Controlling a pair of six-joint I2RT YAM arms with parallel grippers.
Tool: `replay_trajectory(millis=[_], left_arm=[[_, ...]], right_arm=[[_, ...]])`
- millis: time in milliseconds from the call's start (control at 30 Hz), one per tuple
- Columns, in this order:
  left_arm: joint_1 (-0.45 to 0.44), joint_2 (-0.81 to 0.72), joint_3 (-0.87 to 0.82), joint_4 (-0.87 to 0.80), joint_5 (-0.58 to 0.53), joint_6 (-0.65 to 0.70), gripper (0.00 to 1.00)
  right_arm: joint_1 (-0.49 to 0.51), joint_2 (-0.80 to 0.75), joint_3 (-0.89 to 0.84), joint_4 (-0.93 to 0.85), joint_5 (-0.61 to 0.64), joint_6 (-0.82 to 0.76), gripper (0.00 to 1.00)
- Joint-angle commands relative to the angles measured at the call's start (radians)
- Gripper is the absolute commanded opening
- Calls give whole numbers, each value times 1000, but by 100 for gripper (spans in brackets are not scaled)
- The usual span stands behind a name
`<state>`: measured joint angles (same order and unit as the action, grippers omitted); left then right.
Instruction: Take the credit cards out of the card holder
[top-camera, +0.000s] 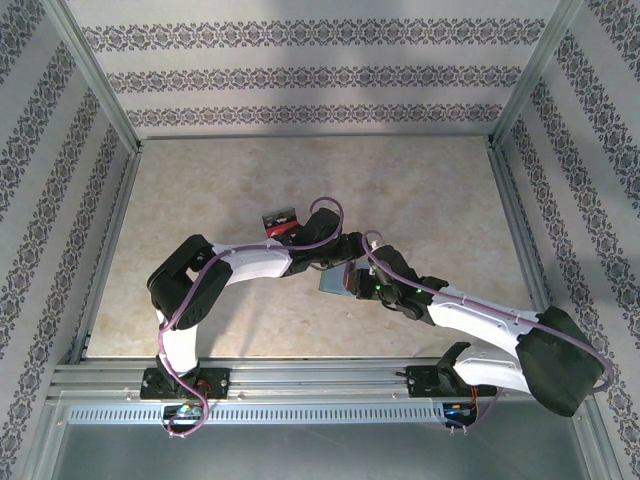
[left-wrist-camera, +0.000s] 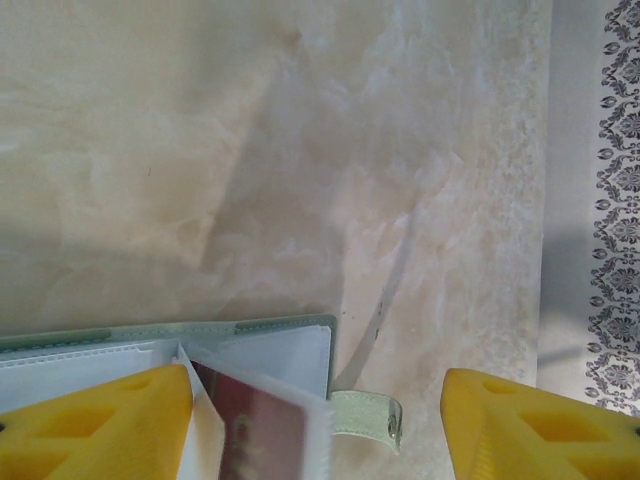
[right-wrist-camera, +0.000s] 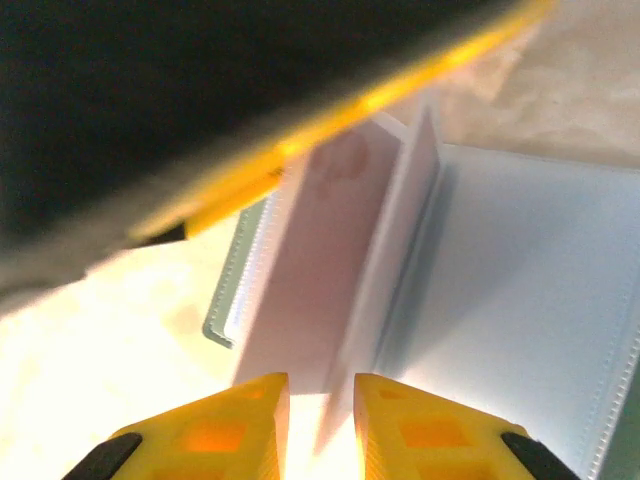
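Nearest me, my right fingers are part open around a clear leaf of the card holder. The leaf stands on edge in the slim gap between the two yellow tips and runs away toward 12 o'clock. Through that leaf a reddish credit card shows as a blurred pink patch; I cannot tell which pocket holds it. The holder's pale inner panel lies open at 3 o'clock of the leaf, and its teal stitched edge is at 9 o'clock. My left fingers are released, the tips well apart at 7 and 5 o'clock of the left wrist view. The 7 o'clock tip overlaps the holder's corner, though I cannot tell whether it touches. Just beside that tip the reddish card sits tilted inside a clear sleeve, and a pale green strap tab with a snap pokes out at 6 o'clock onto the bench. From above, both wrists meet over the holder near the middle of the bench, my left forearm coming in from 9 o'clock and my right from 4 o'clock. Just beyond my left wrist, at 11 o'clock from the holder, a small dark-and-red item lies on the bench, too small to tell what it is. Past it the marbled beige surface runs on to the patterned back wall at 12 o'clock.
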<state>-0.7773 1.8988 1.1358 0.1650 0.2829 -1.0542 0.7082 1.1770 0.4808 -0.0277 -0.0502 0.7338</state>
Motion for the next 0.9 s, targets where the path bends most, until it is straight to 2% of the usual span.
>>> replay_trajectory(millis=[0, 200, 400, 500, 667, 867], left_arm=[[7, -41, -4, -20, -29, 33, 67], [9, -89, -16, -76, -78, 65, 76], [9, -223, -43, -262, -265, 153, 77], [9, -264, -49, -334, -311, 193, 75], [9, -258, -64, -333, -270, 205, 66], [8, -180, -73, -246, -153, 159, 64]], right_arm=[[-12, 9, -17, -17, 14, 11, 24], [-21, 15, -26, -35, 20, 22, 23], [-50, 16, -45, -11, 6, 27, 22], [-74, 18, -46, 9, -14, 22, 23], [-119, 33, -42, 62, -70, 12, 24], [-163, 69, -49, 94, -108, 5, 20]])
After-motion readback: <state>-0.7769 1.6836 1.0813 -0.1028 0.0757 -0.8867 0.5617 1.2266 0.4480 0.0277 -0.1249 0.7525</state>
